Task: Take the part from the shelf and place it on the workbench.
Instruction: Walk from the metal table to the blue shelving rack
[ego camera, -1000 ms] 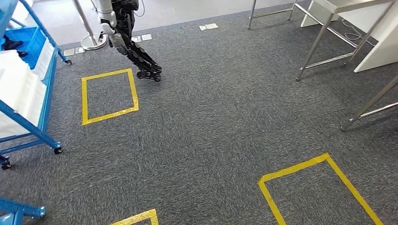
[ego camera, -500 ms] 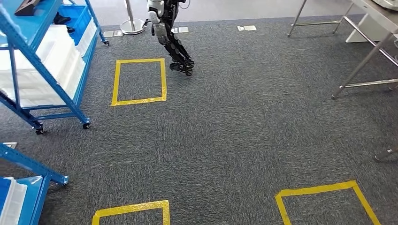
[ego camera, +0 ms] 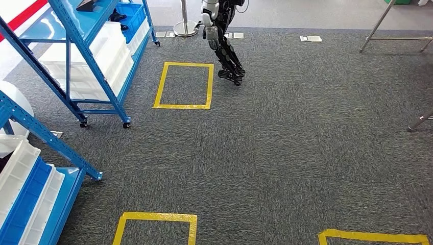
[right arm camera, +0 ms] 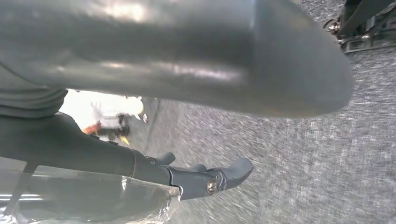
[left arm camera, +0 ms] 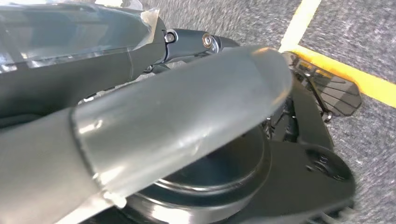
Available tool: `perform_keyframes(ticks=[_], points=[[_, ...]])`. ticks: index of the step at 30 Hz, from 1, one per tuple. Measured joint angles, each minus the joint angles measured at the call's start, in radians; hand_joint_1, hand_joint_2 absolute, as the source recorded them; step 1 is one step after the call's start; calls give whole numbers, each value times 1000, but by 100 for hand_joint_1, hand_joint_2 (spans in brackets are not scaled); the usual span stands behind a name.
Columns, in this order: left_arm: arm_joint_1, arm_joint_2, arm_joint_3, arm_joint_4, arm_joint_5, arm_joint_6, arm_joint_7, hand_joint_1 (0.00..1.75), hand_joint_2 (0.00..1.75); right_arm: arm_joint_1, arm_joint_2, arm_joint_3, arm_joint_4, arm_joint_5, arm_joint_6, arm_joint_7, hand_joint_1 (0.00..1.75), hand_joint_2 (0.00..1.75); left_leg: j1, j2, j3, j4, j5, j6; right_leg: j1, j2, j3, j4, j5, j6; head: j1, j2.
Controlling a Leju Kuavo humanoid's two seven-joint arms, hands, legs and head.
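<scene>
My left hand (left arm camera: 177, 126) and right hand (right arm camera: 187, 60) hang open and empty, the part is somewhere on the blue shelf (ego camera: 92, 61) at far left, so I should finish turning squarely toward it before reaching.

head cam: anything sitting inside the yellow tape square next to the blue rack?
No. The yellow tape square beside the blue rack encloses only bare grey carpet; the other robot's foot stands just outside its right edge.

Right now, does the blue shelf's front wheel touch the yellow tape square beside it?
Apart. The head view shows bare grey carpet between the wheel of the blue shelf and the yellow tape square.
</scene>
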Motion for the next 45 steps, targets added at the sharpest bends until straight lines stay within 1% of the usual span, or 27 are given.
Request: perform_keyframes(ticks=[1,2,3,4,5,7,9,10,12,14,16,18,19,21,23,25,27,29,31,33,34,35,38,40,42,43,45], points=[[-1,0,0,0,0,-3,-2,0,0,3,0,-2,0,0,0,0,0,0,1,24,-32,70,-38,-4,3,-15,0,0,-1,-4,-3,0],[-1,0,0,0,1,-6,-4,0,0,5,1,-4,0,0,0,0,0,0,3,34,-61,134,-66,-8,5,-32,0,0,-2,-6,-3,0],[-1,0,0,0,1,-11,-5,0,0,6,1,-6,0,0,-1,0,0,0,5,39,-80,175,-78,-11,7,-48,0,0,-3,-7,-3,0],[-1,0,1,0,2,-15,-7,0,0,6,1,-8,0,0,-1,0,0,0,7,43,-79,176,-68,-13,7,-62,0,0,-4,-8,-3,0],[-1,1,1,1,2,-19,-8,0,0,5,1,-10,0,1,-1,0,0,0,9,51,-56,136,-42,-13,7,-75,1,1,-6,-8,-3,0],[1,2,1,2,3,-26,-10,0,0,2,2,-14,0,2,-1,0,0,0,8,95,23,-6,19,-11,11,-96,7,2,-11,-4,-4,0],[2,3,1,4,4,-32,-13,0,0,0,3,-16,0,3,-1,0,0,0,3,126,69,-93,43,-2,19,-112,10,3,-18,6,-2,0],[3,3,1,5,4,-35,-15,0,0,0,3,-16,-1,3,-1,-1,0,0,-1,124,71,-101,43,3,23,-122,12,3,-20,10,0,0],[3,2,2,7,5,-39,-18,0,0,-3,3,-17,-2,3,-2,-1,0,0,-3,96,69,-107,49,16,23,-139,16,5,-25,18,2,0],[1,1,3,8,8,-41,-21,0,0,-4,5,-17,-3,4,-2,-2,0,0,0,71,70,-116,58,32,18,-100,1,49,-54,22,4,0],[-3,0,4,8,12,-41,-24,0,0,-2,7,-19,-3,6,-2,-5,0,0,2,45,68,-119,63,41,12,-37,-56,173,-113,17,8,0],[-4,0,5,8,15,-42,-24,0,0,2,7,-21,-4,7,-2,-8,0,0,1,14,66,-118,65,44,9,-14,-116,292,-153,21,8,0],[-4,0,6,8,16,-45,-25,0,0,3,7,-22,-4,7,-2,-9,0,0,1,-2,65,-117,66,44,8,-11,-124,303,-149,28,8,0],[-4,0,6,8,17,-57,-32,0,0,2,6,-23,-4,8,-2,-12,0,0,2,-32,68,-116,67,42,4,2,-82,205,-93,48,9,0],[-4,0,6,9,15,-72,-39,0,0,0,6,-24,-4,9,-2,-15,0,0,0,-58,67,-112,67,34,-4,43,-25,68,-38,58,10,0],[-4,1,6,9,13,-80,-44,0,0,0,6,-25,-4,10,-1,-16,0,0,-3,-78,62,-110,68,24,-6,63,-7,15,-21,49,9,0],[-2,2,6,9,12,-84,-46,0,0,-1,6,-26,-4,11,-1,-16,0,0,-1,-92,56,-110,70,13,-6,41,-3,13,-16,32,8,0],[-1,3,6,10,12,-87,-47,0,0,-2,5,-26,-4,13,-1,-15,0,0,0,-52,35,-73,44,3,-9,16,1,10,-10,16,4,0],[-2,4,6,11,12,-89,-47,0,0,-1,5,-28,-4,14,-1,-16,0,0,-1,13,-18,43,-25,-3,-5,-10,0,9,-10,4,-2,0],[-2,5,6,11,12,-91,-48,0,0,2,5,-29,-4,16,-1,-16,0,0,1,36,-77,168,-77,-7,0,-41,0,10,-13,-1,-4,0],[-2,5,6,11,13,-92,-48,0,0,2,4,-30,-4,16,-1,-16,0,0,2,40,-87,190,-77,-8,1,-55,1,10,-14,-2,-4,0],[-1,5,6,11,13,-93,-49,0,0,2,4,-31,-4,17,-1,-16,0,0,3,45,-75,169,-57,-8,2,-68,2,10,-15,-3,-4,0],[6,6,6,13,16,-93,-49,0,0,-3,4,-31,-5,21,-1,-16,0,0,1,96,33,-33,32,-1,7,-96,8,11,-23,0,-4,0],[10,7,6,14,17,-94,-53,0,0,-4,3,-31,-5,23,-1,-17,0,0,-5,114,65,-97,48,5,16,-112,8,11,-29,9,-3,0],[11,6,6,15,18,-100,-64,0,0,-6,2,-31,-5,25,-1,-19,0,0,-9,90,62,-102,50,15,21,-132,13,10,-33,17,-2,0],[11,6,6,16,20,-104,-72,0,0,-8,1,-31,-6,27,-1,-20,0,0,-8,78,63,-106,54,21,19,-126,14,15,-39,21,-2,0],[9,4,6,16,21,-110,-85,0,0,-9,1,-31,-6,32,-1,-24,0,0,-2,55,64,-113,63,35,15,-77,-7,74,-74,22,1,0]])
